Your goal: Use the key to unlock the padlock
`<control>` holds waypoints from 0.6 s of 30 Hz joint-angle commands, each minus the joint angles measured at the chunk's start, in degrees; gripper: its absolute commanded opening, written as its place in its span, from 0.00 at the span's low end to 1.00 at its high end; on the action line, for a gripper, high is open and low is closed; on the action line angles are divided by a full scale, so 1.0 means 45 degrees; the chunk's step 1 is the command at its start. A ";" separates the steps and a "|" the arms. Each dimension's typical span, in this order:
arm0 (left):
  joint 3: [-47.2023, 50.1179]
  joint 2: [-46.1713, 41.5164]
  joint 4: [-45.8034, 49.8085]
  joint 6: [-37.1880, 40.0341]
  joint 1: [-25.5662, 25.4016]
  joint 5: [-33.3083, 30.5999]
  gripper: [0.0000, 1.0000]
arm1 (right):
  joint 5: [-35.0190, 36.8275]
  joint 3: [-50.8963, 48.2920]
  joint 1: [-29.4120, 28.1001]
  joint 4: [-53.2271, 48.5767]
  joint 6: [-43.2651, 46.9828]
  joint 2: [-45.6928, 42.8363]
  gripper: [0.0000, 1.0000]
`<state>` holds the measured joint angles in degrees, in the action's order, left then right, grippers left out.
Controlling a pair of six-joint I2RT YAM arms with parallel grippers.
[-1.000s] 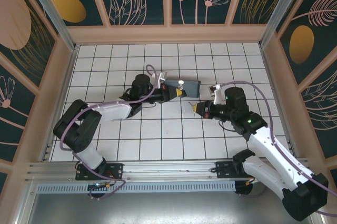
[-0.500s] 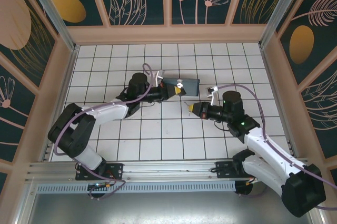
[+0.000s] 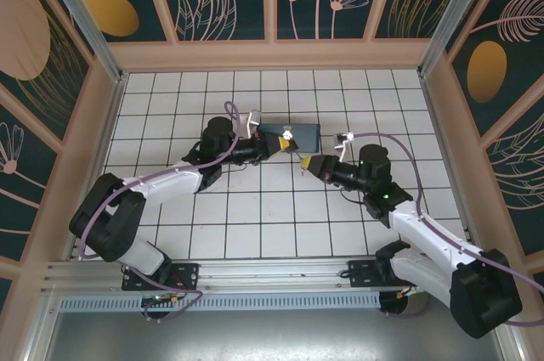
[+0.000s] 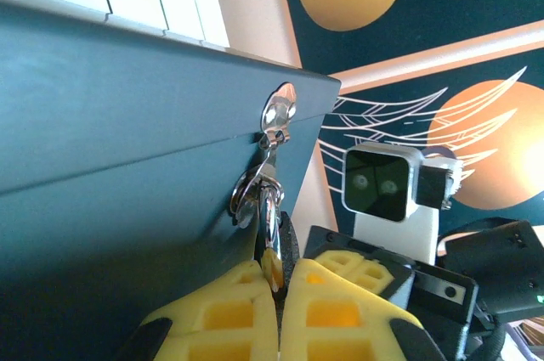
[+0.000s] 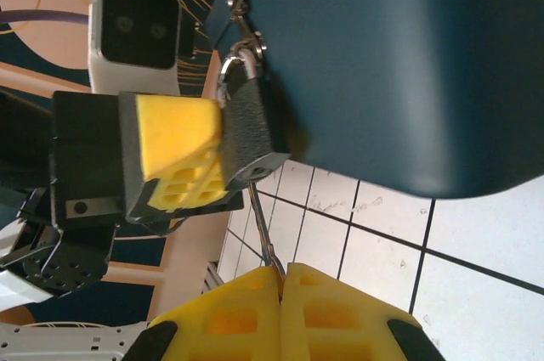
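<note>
Right wrist camera shows the black padlock (image 5: 251, 127) hanging from the clasp (image 5: 238, 6) at the middle of the blue tin's long side. The left gripper (image 4: 277, 289) is pressed together on the padlock, just beside the tin. The right gripper (image 5: 281, 280) pinches the thin key (image 5: 262, 227) near the tin, and the key's tip touches the bottom of the padlock. Its 2 yellow fingers (image 5: 340, 314) are tight together.
</note>
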<state>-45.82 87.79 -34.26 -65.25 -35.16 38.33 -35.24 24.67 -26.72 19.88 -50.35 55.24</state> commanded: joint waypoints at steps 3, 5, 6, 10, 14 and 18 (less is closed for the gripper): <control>0.0122 -0.0717 -0.1351 -0.0156 0.0163 0.0067 0.00 | -0.0387 -0.0082 0.0098 0.1378 -0.0500 0.0256 0.00; 0.0156 -0.0739 -0.1351 -0.0127 0.0175 0.0087 0.00 | -0.0477 -0.0110 0.0088 0.1715 -0.0673 0.0261 0.00; 0.0158 -0.0739 -0.1371 -0.0123 0.0186 0.0094 0.00 | -0.0524 -0.0076 0.0086 0.1791 -0.0687 0.0283 0.00; 0.0317 -0.0730 -0.1685 -0.0244 0.0196 0.0115 0.00 | -0.0673 0.0085 0.0086 0.1825 -0.0662 0.0518 0.00; 0.0327 -0.0719 -0.1874 -0.0455 0.0229 0.0058 0.00 | -0.0635 0.0124 0.0031 0.1737 -0.0627 0.0631 0.00; 0.0356 -0.0739 -0.2028 -0.0527 0.0226 0.0038 0.00 | -0.0586 0.0105 -0.0039 0.1756 -0.0648 0.0662 0.00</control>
<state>-44.10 86.59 -35.90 -67.37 -34.59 38.30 -37.23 24.58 -26.68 25.43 -52.93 57.98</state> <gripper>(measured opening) 0.042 0.053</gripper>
